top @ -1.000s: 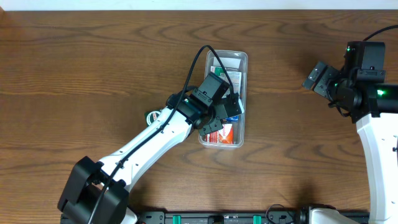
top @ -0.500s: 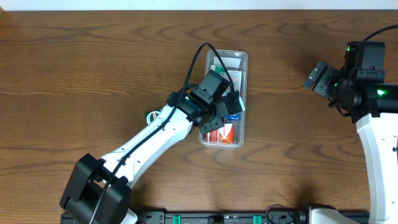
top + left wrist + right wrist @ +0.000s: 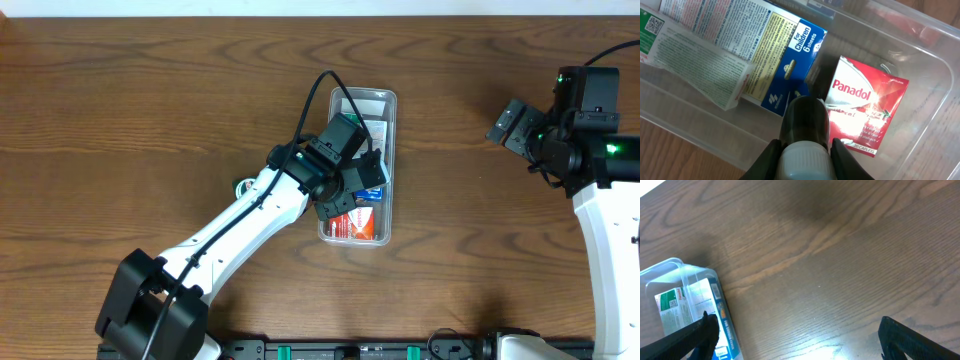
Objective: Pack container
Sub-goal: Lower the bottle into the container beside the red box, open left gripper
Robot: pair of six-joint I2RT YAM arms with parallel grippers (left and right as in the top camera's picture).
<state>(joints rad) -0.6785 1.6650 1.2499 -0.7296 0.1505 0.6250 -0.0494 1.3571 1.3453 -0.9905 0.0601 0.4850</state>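
Note:
The clear plastic container (image 3: 391, 140) stands mid-table and also shows in the left wrist view (image 3: 920, 75). In it lie a red Panadol box (image 3: 865, 112), a blue-and-white box (image 3: 777, 62) and a white leaflet-print box (image 3: 695, 67). My left gripper (image 3: 804, 152) is shut on a dark bottle with a white cap (image 3: 804, 125), holding it over the container's near half, between the blue and red boxes. In the overhead view the left gripper (image 3: 350, 195) hides the bottle. My right gripper (image 3: 513, 124) is open and empty, well right of the container.
A small green-and-white object (image 3: 243, 186) lies on the table just left of the left arm. The right wrist view shows the container's corner (image 3: 670, 272) at far left and wood tabletop between its fingers (image 3: 915, 340).
The left gripper with the bottle has shifted slightly toward the front inside the container. The container has shifted a little toward the table's front. The right arm has not moved.

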